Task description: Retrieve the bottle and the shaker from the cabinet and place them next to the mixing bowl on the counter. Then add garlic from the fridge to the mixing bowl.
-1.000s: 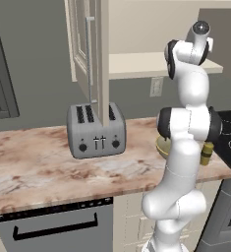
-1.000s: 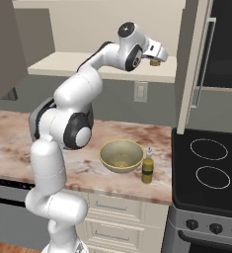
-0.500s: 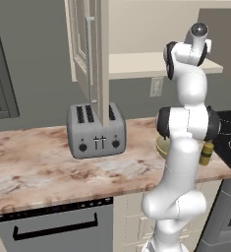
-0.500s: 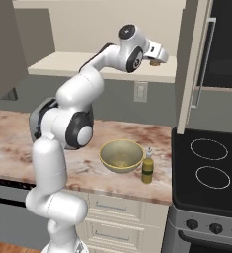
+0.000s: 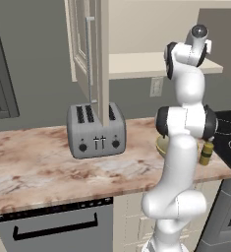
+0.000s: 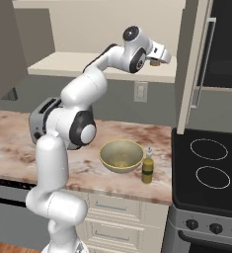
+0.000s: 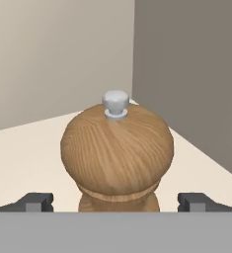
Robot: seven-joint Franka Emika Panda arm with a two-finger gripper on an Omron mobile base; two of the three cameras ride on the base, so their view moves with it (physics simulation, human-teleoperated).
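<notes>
The two-finger dark gripper (image 7: 115,201) stood wide apart on either side of the brown turned wooden shaker (image 7: 117,153), which sat on the beige shelf of the cream wall cabinet (image 6: 88,64). No lettering could be read on the shaker or on the olive-yellow glass bottle (image 6: 147,167) beside the pale olive mixing bowl (image 6: 121,155).

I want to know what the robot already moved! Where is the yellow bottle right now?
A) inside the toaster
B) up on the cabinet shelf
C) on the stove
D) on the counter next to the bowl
D: the bottle stands upright on the counter just beside the mixing bowl, while the open gripper is up at the shelf, its tips either side of the wooden shaker.
</notes>
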